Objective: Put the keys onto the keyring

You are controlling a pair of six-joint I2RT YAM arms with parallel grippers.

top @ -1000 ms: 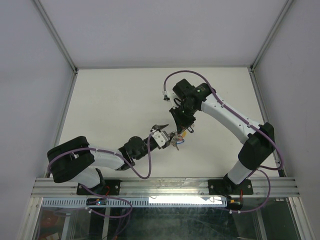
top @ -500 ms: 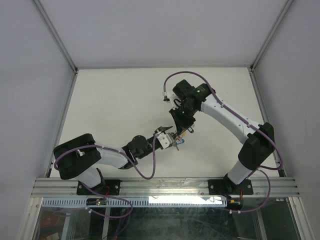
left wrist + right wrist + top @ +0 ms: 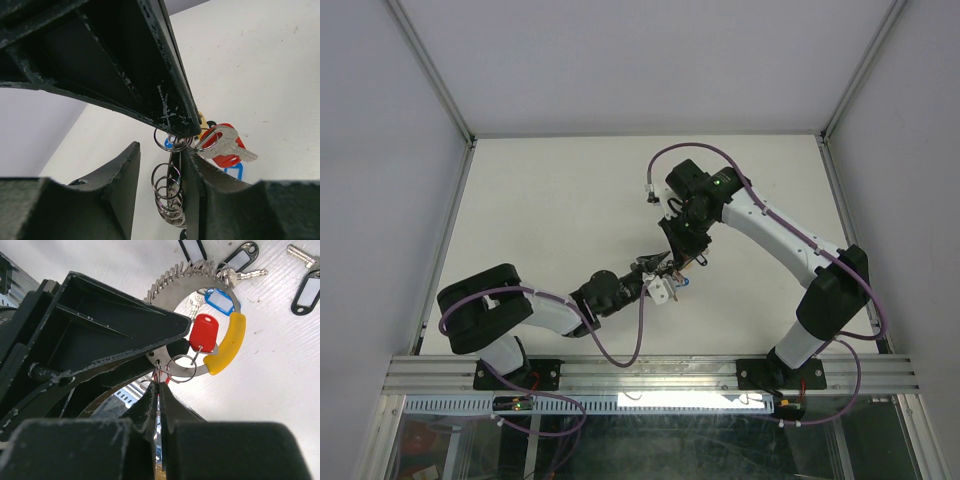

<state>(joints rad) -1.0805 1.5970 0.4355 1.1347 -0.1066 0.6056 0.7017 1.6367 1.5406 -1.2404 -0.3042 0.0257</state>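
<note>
Fingers (image 3: 117, 190) of my left hand (image 3: 160, 151) stand spread, reaching from the near-left corner of the worktop (image 3: 550, 200) toward its middle. Through the gap between them runs a thin metal edge carrying a stack of small rings (image 3: 167, 192). It lies against one finger and clear of the other, so this hand grips nothing.

Just beyond, my right hand (image 3: 159, 386) points back toward the near edge and meets the left one almost tip to tip, somewhat closer to the near edge than to the far one. Its fingers are pressed together on the thin near rim of the keyring (image 3: 175, 287), as far as I can tell from the sliver of metal that enters the pinch.

A small loop (image 3: 181, 368) touches that rim right beside the pinch. From it hangs a red tag (image 3: 203, 332), which sits inside the hoop. One of the keys (image 3: 225, 142), a silver one, lies across this red tag in the left wrist view.

The yellow section (image 3: 227, 342) of the keyring curves just beside the red tag, and a blue tag (image 3: 220, 299) lies at its farther end. Along the far arc of the hoop, many small rings are packed side by side.

Past the hoop and apart from it, more keys lie loose on the worktop with black tags (image 3: 241, 260)
</note>
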